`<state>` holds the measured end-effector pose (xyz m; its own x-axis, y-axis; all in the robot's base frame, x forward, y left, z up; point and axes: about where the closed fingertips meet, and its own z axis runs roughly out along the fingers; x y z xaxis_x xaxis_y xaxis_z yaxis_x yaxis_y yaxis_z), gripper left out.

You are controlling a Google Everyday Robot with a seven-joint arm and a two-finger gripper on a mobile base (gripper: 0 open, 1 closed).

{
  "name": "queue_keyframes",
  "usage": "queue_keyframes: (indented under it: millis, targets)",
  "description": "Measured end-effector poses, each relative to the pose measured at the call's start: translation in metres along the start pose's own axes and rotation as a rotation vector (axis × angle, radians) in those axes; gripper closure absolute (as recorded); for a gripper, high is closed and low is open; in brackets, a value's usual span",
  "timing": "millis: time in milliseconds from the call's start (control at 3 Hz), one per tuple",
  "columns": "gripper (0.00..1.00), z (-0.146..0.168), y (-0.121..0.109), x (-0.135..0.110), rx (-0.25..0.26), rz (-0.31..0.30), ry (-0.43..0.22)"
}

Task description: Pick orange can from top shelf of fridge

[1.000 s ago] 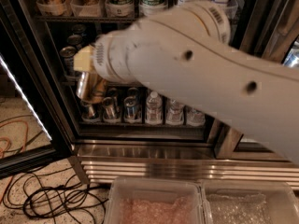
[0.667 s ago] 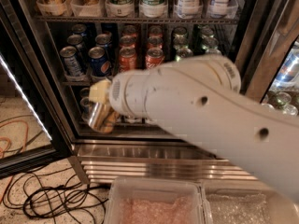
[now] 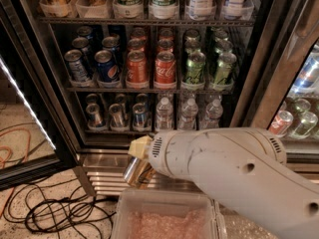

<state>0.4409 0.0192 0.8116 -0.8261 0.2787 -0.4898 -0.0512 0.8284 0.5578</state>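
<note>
My gripper (image 3: 139, 159) is at the left end of the big white arm, low in front of the fridge's ribbed steel base panel (image 3: 102, 176). It is shut on the orange can (image 3: 132, 173), which is tilted; its shiny silver base and a bit of its golden side show below the cream fingers (image 3: 141, 145). The top shelf (image 3: 144, 21) runs along the top edge of the view, with tall cans and bottles standing in clear plastic cups (image 3: 54, 6). The can is well below and outside that shelf.
The middle rack holds short soda cans, including red Coca-Cola cans (image 3: 164, 67); the lower rack holds small cans and water bottles (image 3: 164, 114). The fridge door (image 3: 22, 108) is open at left. Black and orange cables (image 3: 50, 210) lie on the floor. A clear bin (image 3: 164, 203) sits below the arm.
The arm has come down and out of the fridge with the can, from the middle racks to in front of the base panel.
</note>
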Motion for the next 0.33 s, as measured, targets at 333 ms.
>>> queue_keyframes:
  millis: [333]
  targets:
    - [1.00,0.0000,0.0000,0.0000,0.000,0.000,0.000]
